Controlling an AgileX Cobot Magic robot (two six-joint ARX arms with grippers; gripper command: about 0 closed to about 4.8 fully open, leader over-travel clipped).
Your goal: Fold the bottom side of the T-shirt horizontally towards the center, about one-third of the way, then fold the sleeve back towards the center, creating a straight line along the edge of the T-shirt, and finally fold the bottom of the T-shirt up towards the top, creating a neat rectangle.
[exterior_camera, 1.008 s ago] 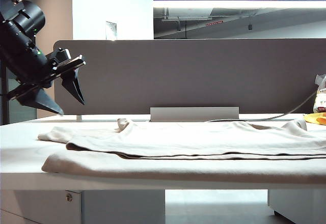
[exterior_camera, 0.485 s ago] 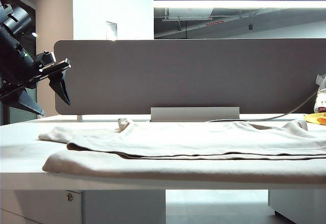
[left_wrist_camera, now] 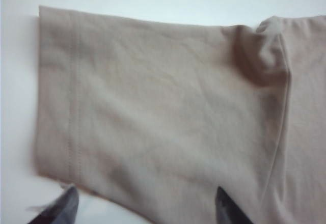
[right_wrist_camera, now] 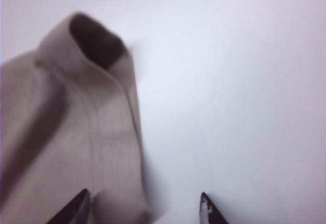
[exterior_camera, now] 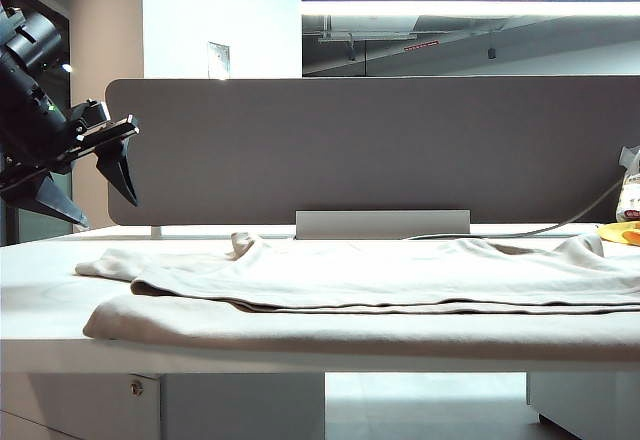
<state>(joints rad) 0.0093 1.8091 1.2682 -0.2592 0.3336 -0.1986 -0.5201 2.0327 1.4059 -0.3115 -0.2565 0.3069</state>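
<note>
The beige T-shirt [exterior_camera: 380, 285] lies spread across the white desk [exterior_camera: 40, 280], with its near long side folded over onto the body. My left gripper [exterior_camera: 110, 215] hangs open above the desk's left end, well clear of the cloth. In the left wrist view that gripper [left_wrist_camera: 145, 206] is over a flat sleeve [left_wrist_camera: 153, 107] with a stitched hem. My right gripper [right_wrist_camera: 142, 208] is open above a raised, stitched end of the shirt [right_wrist_camera: 76, 132] and bare desk [right_wrist_camera: 244, 81]. It is outside the exterior view. Which edge is the bottom of the T-shirt I cannot tell.
A grey partition [exterior_camera: 380, 150] stands along the desk's back, with a low grey box [exterior_camera: 382, 224] at its foot. A cable [exterior_camera: 560, 225] and a small yellow object [exterior_camera: 620, 232] lie at the far right. The shirt's right end runs out of the frame.
My left gripper has moved left, away from the shirt, and then held still. The shirt has not moved.
</note>
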